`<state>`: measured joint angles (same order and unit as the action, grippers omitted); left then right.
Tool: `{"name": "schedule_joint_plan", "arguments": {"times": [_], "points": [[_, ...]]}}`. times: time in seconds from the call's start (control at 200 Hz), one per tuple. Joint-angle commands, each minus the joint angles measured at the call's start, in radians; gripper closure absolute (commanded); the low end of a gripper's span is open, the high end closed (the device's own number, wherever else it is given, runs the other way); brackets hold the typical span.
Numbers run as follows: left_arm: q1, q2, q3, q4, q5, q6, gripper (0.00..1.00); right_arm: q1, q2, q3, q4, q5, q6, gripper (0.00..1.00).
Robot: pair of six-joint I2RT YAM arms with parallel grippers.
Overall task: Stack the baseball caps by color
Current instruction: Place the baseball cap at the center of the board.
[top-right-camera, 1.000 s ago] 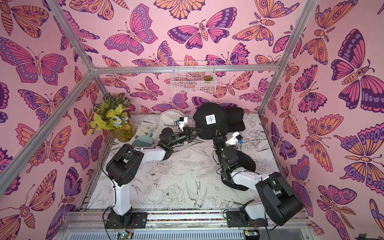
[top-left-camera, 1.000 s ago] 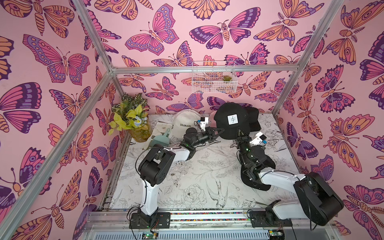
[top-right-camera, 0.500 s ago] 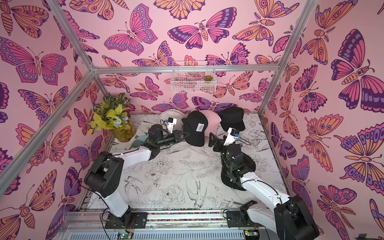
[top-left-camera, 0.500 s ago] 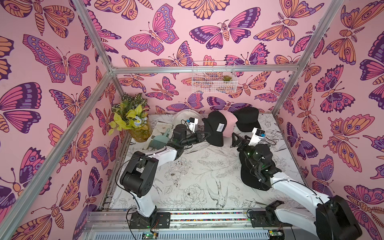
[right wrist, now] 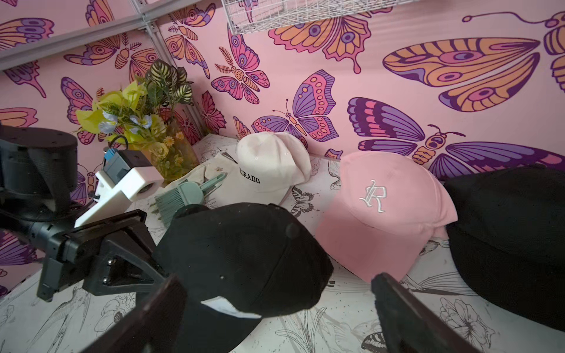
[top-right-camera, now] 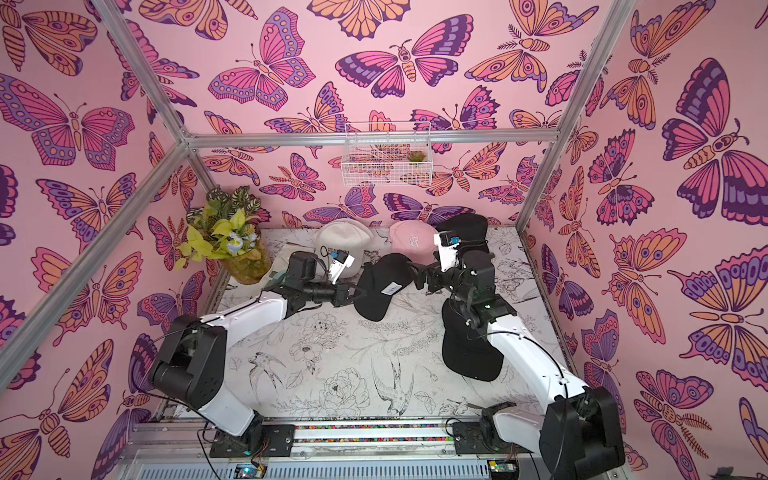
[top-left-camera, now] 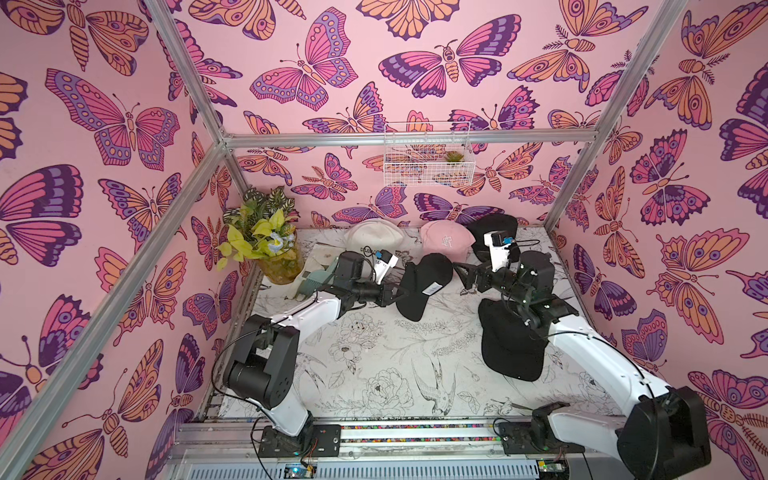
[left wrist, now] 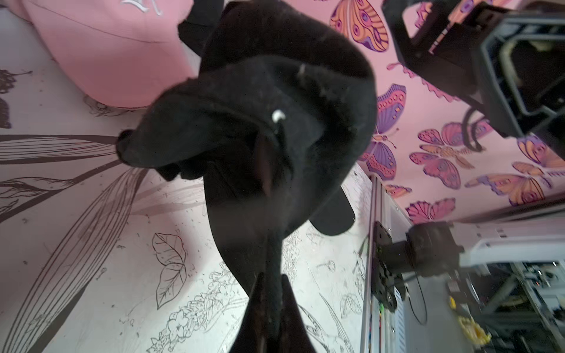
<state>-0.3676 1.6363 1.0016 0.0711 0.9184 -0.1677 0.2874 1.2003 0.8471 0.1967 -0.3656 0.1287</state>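
Holding: the left gripper [top-left-camera: 397, 291] is clenched on the side edge of the black patch cap [top-left-camera: 424, 282]. Brim or band, cannot tell.
Right claw: the right gripper [top-left-camera: 461, 275] is released, its jaws spread wide just beside the cap's crown, gripping nothing.
Cap position: toward the back of the table, between the two claws and just in front of the pink cap [top-left-camera: 446, 241]. Its white patch [top-left-camera: 432, 289] faces up.
Other caps: the cream COLORADO cap [top-left-camera: 374, 239] sits at the back wall, the corner black cap [top-left-camera: 492, 226] at back right, and the near black cap [top-left-camera: 513, 345] under the right arm.
Step in hand (my reading): transfer of the patch cap onto a black one.
Doing it well: lift until the hanging brim clears the pink cap. A one-sided pinch lets soft fabric fold, so the free claw could take the opposite edge. Lower crown over crown with brims aligned, then let go.
Risk: dragging the pink cap along, or landing the cap crumpled.
Left wrist view only: cloth runs straight in between the closed fingers [left wrist: 292, 308], which confirms the grip. The crown droops.
Right wrist view: the lettering on the cream cap, the embroidered R on the pink cap, and the teal brush [right wrist: 183, 198] near the plant vase [right wrist: 171, 152].
Top views: the near black cap, which the right wrist view does not show.
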Motion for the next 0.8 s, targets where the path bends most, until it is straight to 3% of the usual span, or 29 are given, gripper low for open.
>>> {"name": "schedule_joint_plan", "arguments": {"times": [0.0, 0.16, 0.32, 0.441, 0.796], "points": [[0.015, -0.052, 0.032, -0.184, 0.143, 0.191, 1.00, -0.011, -0.024, -0.002, -0.009, -0.084, -0.046, 0.01], [0.027, -0.082, 0.062, -0.378, 0.227, 0.331, 1.00, -0.017, -0.001, 0.045, -0.115, -0.272, -0.117, 0.01], [0.029, -0.081, 0.123, -0.652, 0.350, 0.562, 1.00, -0.079, 0.013, 0.071, -0.177, -0.477, -0.154, 0.01], [0.030, -0.086, 0.127, -0.665, 0.343, 0.575, 1.00, -0.102, 0.035, 0.122, -0.289, -0.609, -0.204, 0.01], [0.030, -0.062, 0.163, -0.666, 0.353, 0.569, 1.00, -0.089, 0.126, 0.149, -0.381, -0.674, -0.229, 0.01]]}}
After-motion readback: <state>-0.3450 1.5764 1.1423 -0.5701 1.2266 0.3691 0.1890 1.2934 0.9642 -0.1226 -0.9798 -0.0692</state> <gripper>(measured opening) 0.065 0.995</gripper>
